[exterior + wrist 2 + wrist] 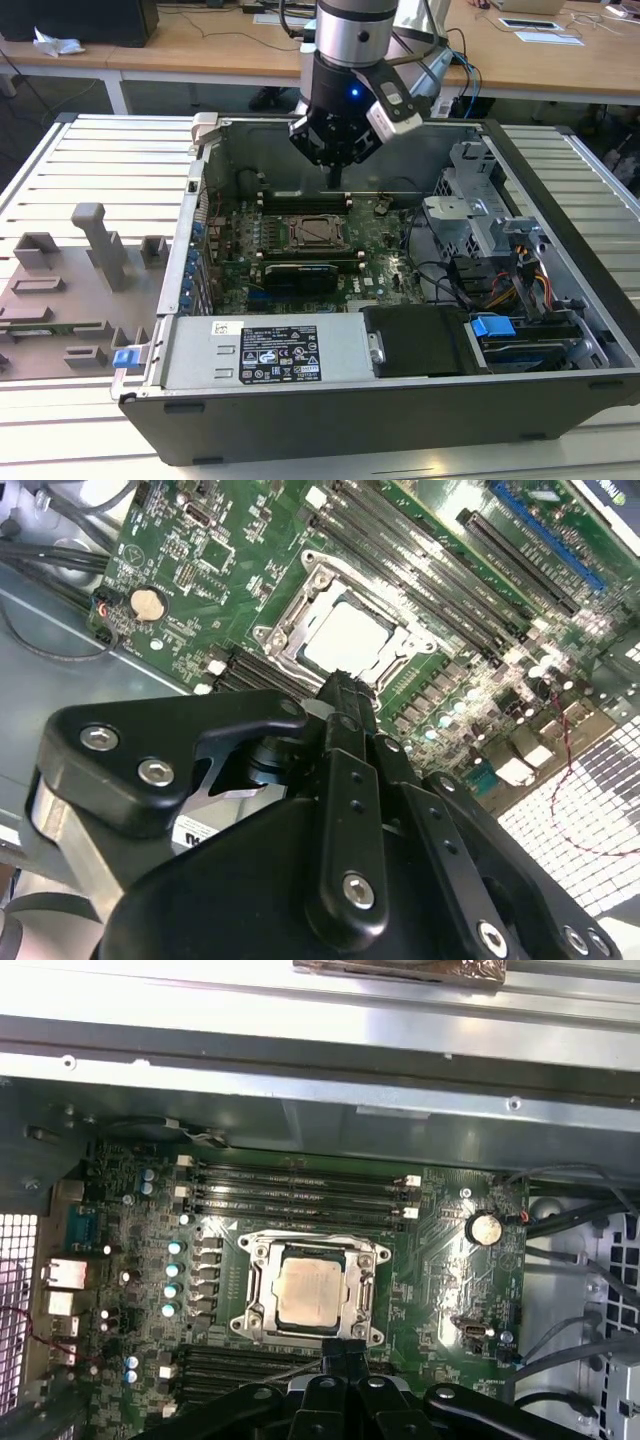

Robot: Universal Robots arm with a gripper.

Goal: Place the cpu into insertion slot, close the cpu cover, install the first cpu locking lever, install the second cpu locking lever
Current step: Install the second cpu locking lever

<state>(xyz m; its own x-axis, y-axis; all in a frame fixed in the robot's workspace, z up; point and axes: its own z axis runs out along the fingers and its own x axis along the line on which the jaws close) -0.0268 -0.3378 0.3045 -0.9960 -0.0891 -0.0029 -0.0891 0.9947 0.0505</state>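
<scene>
Black hand [345, 1352] hangs just above the edge of the insertion slot [360, 1295], its tips pressed together and pinching nothing. One cpu [310, 1295] lies flat in that one slot, near the middle of the green motherboard [440, 1260] — and one cpu cover [312, 1245] looks folded down around it. I think the cpu is light, stiff and easy to hurt, so it is best held by its side edges. The cover is thin metal — probably stiff and best pushed at its free edge.

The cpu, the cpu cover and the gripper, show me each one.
the cpu [315, 1295]: first wrist view, middle of its metal top.
the cpu cover [310, 1248]: first wrist view, a bar of its frame.
the gripper [342, 686]: second wrist view, its fingertips.
</scene>
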